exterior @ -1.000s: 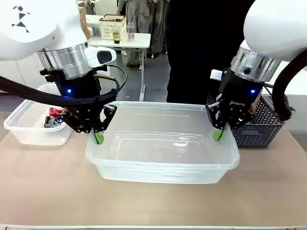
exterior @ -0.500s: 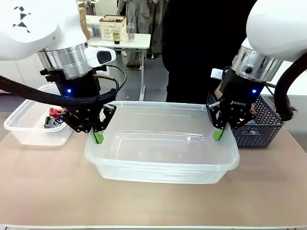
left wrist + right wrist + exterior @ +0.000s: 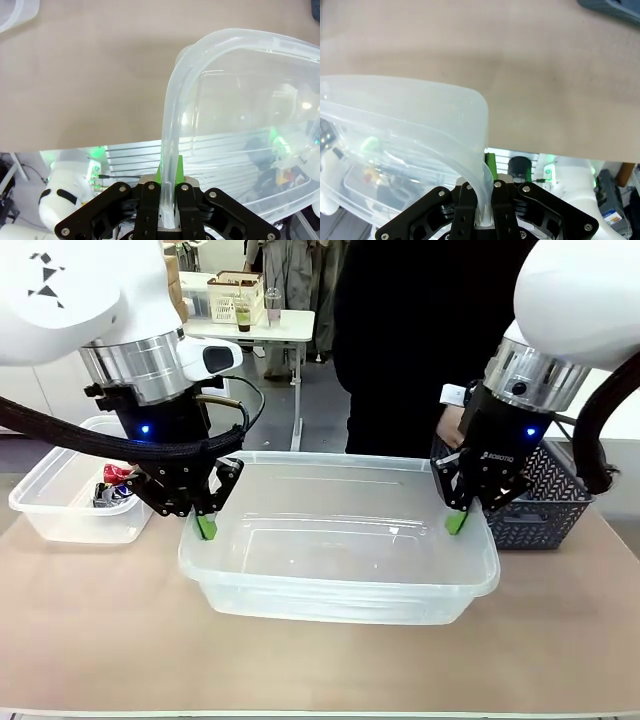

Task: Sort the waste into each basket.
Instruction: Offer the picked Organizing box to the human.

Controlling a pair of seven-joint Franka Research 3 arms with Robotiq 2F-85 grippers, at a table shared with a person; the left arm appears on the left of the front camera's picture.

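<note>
The big clear tub (image 3: pixel 340 585) sits dead centre on the worktop (image 3: pixel 100 640), long axis running side to side in front of you, one short end toward each arm. You have it by both ends. The left fingers (image 3: pixel 206 527) are clenched on the rolled rim at its left end, and the left wrist view shows that rim pinched right between the green pads. The right fingers (image 3: pixel 456 522) are clamped the same way on the right-end rim. So neither arm is nearer: each owns its own end, with the tub's whole length stretched between them.

From the front I cannot tell whether the base is resting on the worktop or just clear of it.

Looking outward, the small clear tub (image 3: pixel 60 525) stands at the left, just beyond your left arm, with red and blue cans (image 3: pixel 112 487) lying in it. The dark grey lattice basket (image 3: pixel 550 505) is at the right, tucked behind your right wrist. A person (image 3: pixel 420 340) in dark clothes stands at the far side.

Whatever comes next with this tub, I'd say it hinges on that side-to-side span (two grips, one stiff body). Both ends need to go together, or the rim twists in the pads.
</note>
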